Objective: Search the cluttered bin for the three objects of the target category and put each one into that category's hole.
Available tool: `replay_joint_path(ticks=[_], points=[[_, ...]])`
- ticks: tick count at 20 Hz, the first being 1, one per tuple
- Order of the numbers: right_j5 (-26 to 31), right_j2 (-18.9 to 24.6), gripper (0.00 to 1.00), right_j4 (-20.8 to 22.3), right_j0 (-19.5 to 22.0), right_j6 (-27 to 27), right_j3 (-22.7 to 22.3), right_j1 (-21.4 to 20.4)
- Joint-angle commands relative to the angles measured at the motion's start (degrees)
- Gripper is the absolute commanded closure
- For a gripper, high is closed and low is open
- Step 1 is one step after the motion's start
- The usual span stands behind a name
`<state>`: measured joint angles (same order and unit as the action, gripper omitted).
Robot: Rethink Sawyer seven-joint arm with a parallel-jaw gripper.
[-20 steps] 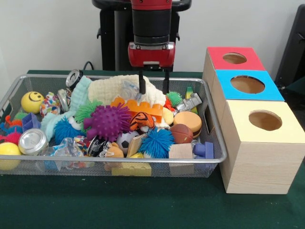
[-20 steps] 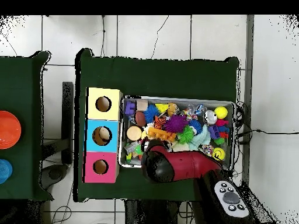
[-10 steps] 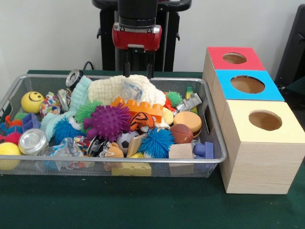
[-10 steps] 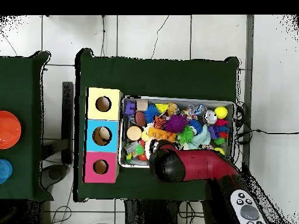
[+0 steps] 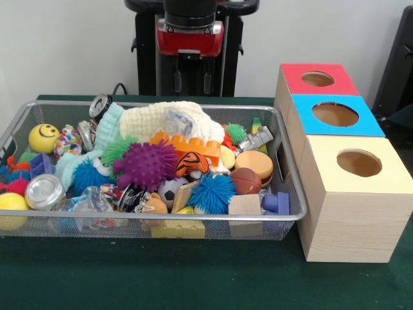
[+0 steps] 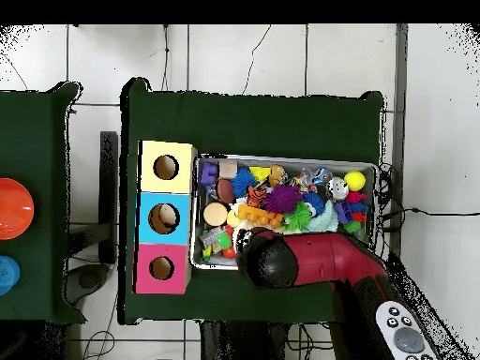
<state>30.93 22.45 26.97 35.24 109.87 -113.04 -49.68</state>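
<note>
Green desk carries full bin [image 5: 19, 119] beside holes. Gripper [image 5: 191, 82] hangs empty, jaws apart, above the rear rim. Advise selecting an exposed target, descending vertically.

Low front view, high overhead view, both on bin [image 5: 26, 116] [image 6: 373, 171].

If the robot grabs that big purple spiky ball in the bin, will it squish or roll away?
The purple spiky ball looks like soft rubber with bendy spikes, so it would probably squish and grip well. It is round, but toys crowd it on all sides in the wire bin, so it likely won't roll far. It probably is light.
</note>
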Motion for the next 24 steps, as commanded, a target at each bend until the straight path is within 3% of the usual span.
replay_joint_path(ticks=[1,8,10,17,24], points=[[3.62,8.57,0.0,7.06,2.94,-17.93,-4.38,2.47],[1.44,9.81,0.0,13.31,4.58,-16.58,-0.84,7.91],[3.62,10.47,0.0,13.6,5.74,-17.76,0.38,8.43],[9.14,13.6,0.0,13.32,7.87,-19.82,1.42,5.76],[11.48,15.37,0.0,13.24,8.95,-19.3,3.14,6.19]])
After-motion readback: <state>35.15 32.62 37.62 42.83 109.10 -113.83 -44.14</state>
